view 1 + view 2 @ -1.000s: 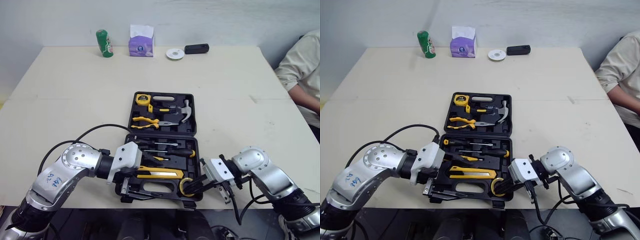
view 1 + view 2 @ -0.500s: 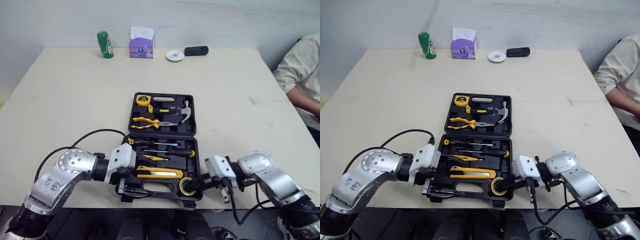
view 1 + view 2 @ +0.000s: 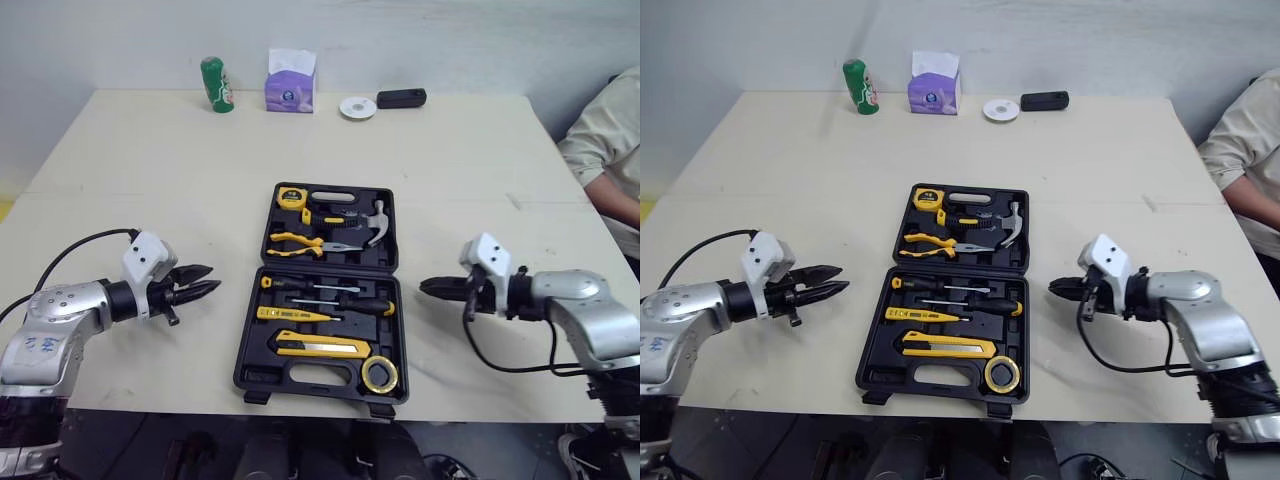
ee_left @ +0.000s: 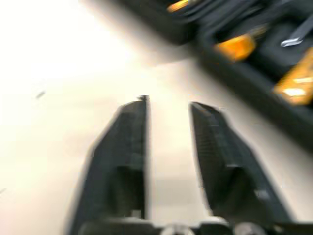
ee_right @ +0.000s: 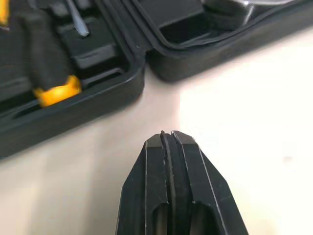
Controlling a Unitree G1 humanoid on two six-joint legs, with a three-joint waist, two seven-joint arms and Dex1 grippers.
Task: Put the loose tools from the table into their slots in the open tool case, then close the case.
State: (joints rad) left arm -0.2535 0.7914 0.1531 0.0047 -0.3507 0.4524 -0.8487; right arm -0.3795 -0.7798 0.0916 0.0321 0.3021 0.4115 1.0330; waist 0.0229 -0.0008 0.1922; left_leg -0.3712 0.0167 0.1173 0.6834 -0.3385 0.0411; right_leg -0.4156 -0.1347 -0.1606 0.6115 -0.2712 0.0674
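The black tool case (image 3: 250,350) lies open in the middle of the table. Its far half holds a tape measure (image 3: 289,197), pliers (image 3: 290,240) and a hammer (image 3: 375,222). Its near half holds screwdrivers (image 3: 330,290), a yellow utility knife (image 3: 320,348) and a yellow roll (image 3: 379,374). My left gripper (image 3: 205,282) hovers over bare table left of the case, pointing at it, jaws a little apart and empty (image 4: 168,105). My right gripper (image 3: 425,287) is shut and empty, just right of the case's hinge line (image 5: 166,133).
Along the far edge stand a green can (image 3: 216,84), a purple tissue box (image 3: 290,88), a white disc (image 3: 357,107) and a black device (image 3: 401,98). A person in a light shirt (image 3: 605,150) sits at the right edge.
Both grippers have drawn back from the case's near corners, the left out to the left, the right out to the right. The left jaws have narrowed. The camera has shifted.
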